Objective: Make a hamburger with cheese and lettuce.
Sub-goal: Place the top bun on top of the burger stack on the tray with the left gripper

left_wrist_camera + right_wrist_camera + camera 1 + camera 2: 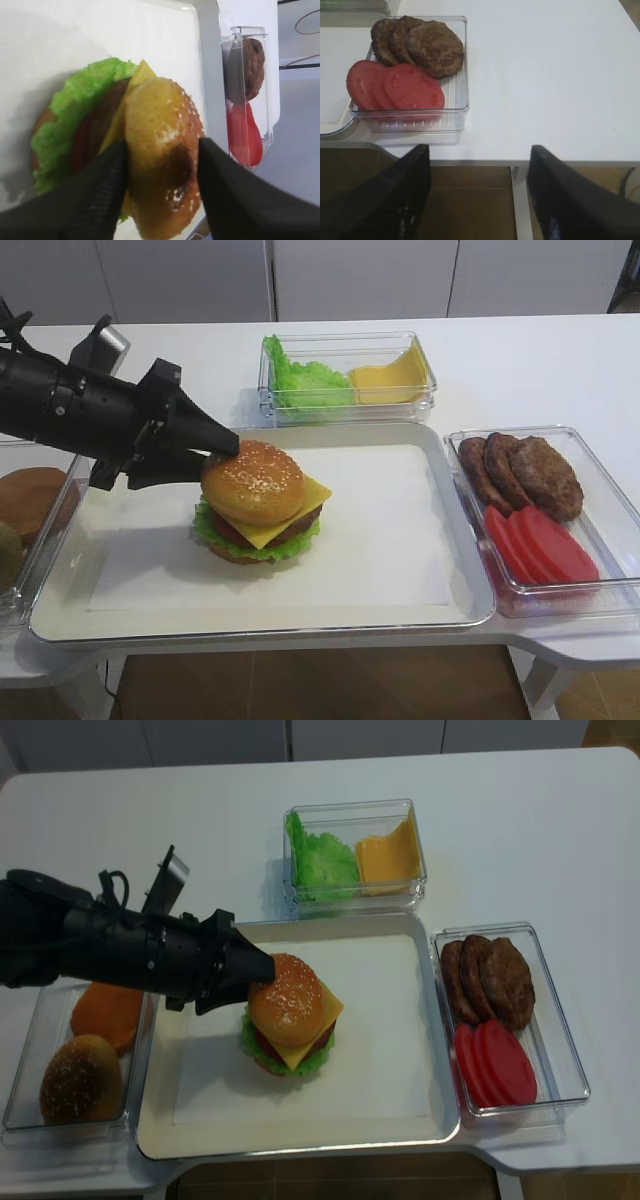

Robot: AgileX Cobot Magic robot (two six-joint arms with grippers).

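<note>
I'm getting two high front views sharing the tray (440,540); my left wrist view is hugging the hamburger (150,150), my right one facing the patty box (460,95).

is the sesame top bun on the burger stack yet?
Yes, the sesame top bun sits on the cheese atop the hamburger, with the left gripper at its edge.

A glossy, seeded hamburger (258,502) with smooth cheese (300,508) sits on a shiny metal tray (462,540), beside clear plastic bins (575,540) on a matt white desk (540,360).
</note>
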